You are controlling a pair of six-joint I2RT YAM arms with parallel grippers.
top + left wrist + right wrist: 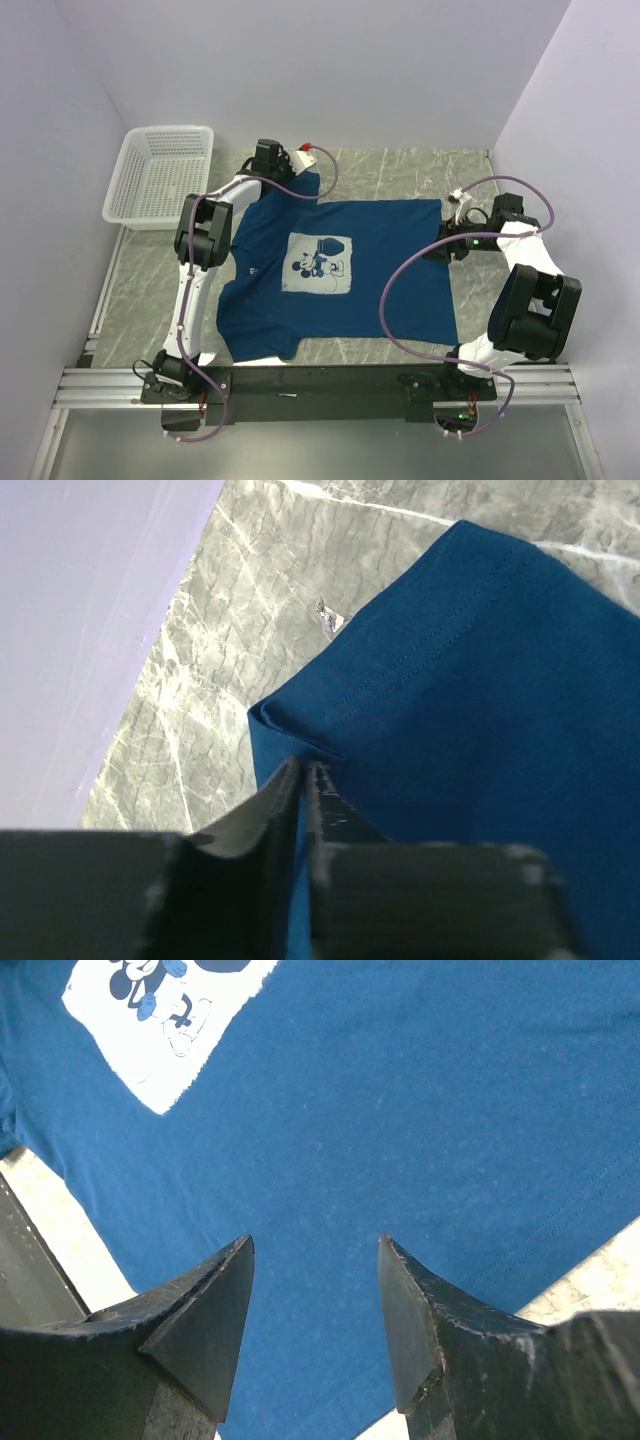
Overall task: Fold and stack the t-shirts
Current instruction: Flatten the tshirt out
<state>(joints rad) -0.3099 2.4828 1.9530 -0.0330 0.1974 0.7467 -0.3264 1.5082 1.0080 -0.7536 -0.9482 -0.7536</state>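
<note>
One dark blue t-shirt (380, 290) lies flat in the middle of the bench (400, 165). Its pale mouse picture (320, 263) faces up.

The left gripper (303, 770) is at the shirt's 11 o'clock corner. Its jaws are pressed together on the blue cloth there, right by a stitched edge that looks like a sleeve. The right gripper (315, 1250) is at the shirt's 3 o'clock edge. Its jaws are apart, with the shirt under them, and they hold nothing.

I think the step in hand is the first fold. To do it well, the right jaws should go down and bite the cloth near the edge, not out in the middle. Each gripper should have a good hold before any lift. Then both should rise together and at the same speed, so the shirt does not twist or bunch up. The cloth is soft and can slip out, so the pinch must take a good bit of it. The moved edge should land in line with the other edge, and the picture should stay smooth.

Count: one t-shirt, one white basket (150, 185) at 10 o'clock on the bench, and two arms. I see no second shirt, so there is nothing to stack on yet.
</note>
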